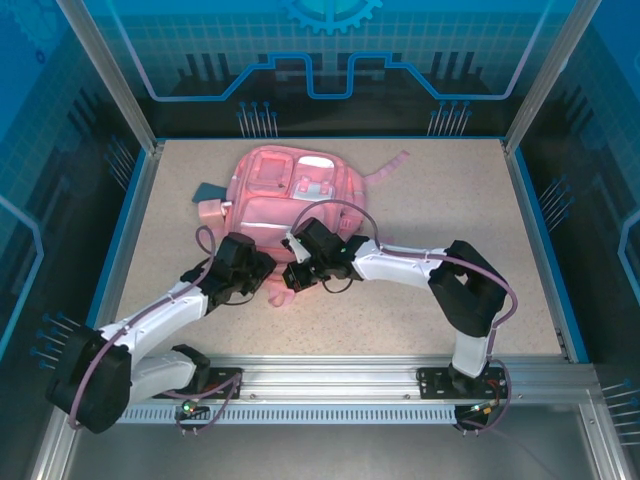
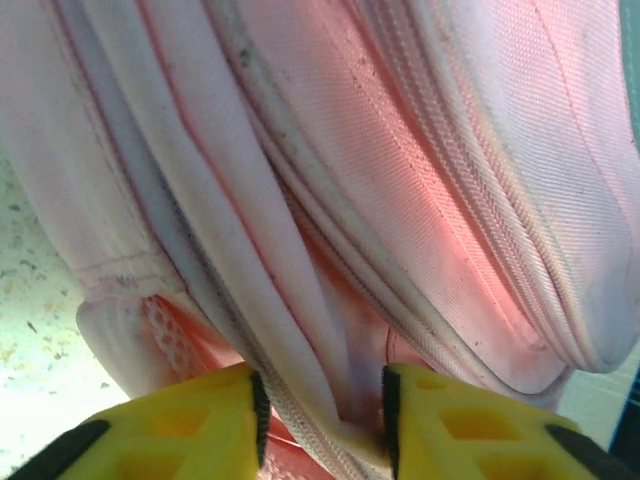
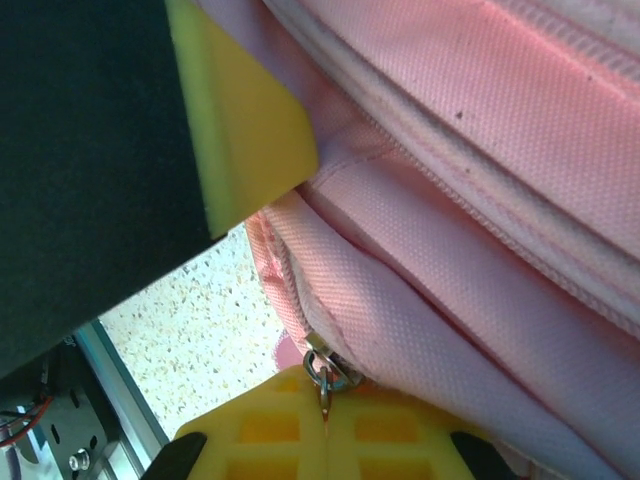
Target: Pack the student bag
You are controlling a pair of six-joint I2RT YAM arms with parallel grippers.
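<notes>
student bag (image 1: 290, 195) lies flat on the counter (image 1: 450, 210), mid-width, toward the far side, strap (image 1: 388, 166) trailing off its far-right corner. Both arms reach in at its near edge, tools just beside each other

left tool (image 2: 323, 425): jaws stand narrow around a fold of the bag's seam fabric. The fold fills the gap but the jaws are still closing, so it isn't a pinch on the bag yet. My read: this will be the anchor, to hold the soft edge taut so it can't bunch or drag

right tool (image 3: 325, 418): fingers pressed together, no gap, metal zip pull (image 3: 321, 370) nipped right at the tips. The zip track (image 3: 290, 280) runs up and away from the pull along the rim, so the grip sits in line with the teeth, which makes sense for dragging the slider

step in hand looks like working a zip: one side is closing to hold, the other pulls. Can't tell whether it's opening or closing, the mouth is hidden under folds

risks: tip-only grip on a small ring could slip if the pull goes off-axis, and loose fabric by the slider could snag. Next move wants a straight pull along the track with left holding firm
</notes>
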